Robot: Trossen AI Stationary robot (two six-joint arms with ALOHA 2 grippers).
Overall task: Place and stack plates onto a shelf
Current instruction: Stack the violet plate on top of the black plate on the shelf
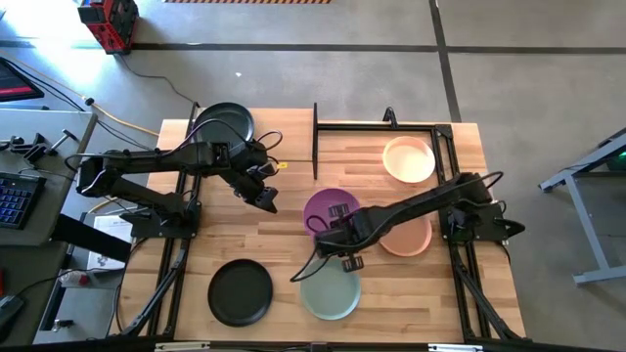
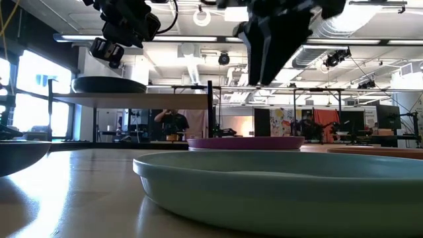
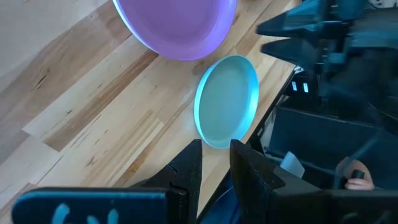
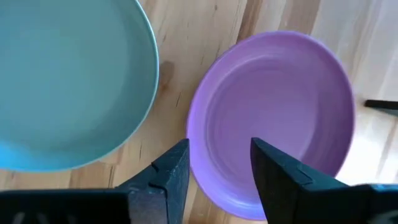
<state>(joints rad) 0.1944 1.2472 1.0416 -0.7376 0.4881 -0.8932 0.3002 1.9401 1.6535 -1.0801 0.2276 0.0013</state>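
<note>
High view: right gripper (image 1: 344,256) reaching toward mid-table, between round purple plate (image 1: 331,210) and pale sage green plate (image 1: 330,289) near the front edge. Left gripper (image 1: 262,196) raised by the wooden shelf (image 1: 362,147).

Right wrist view: jaws apart, empty, purple plate rim straight ahead.

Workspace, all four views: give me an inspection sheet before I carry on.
Surface: butcher-block table, bare wood between dishes.
Job's things: purple plate, sage plate, cream plate, terracotta plate, black plate on table; a dark grey-green plate on the shelf.
Clutter: nothing seen.
End effectors: right end effector open above purple plate's rim; left end effector empty, raised.
Cables: along both arms.
Surroundings: person behind.
</note>
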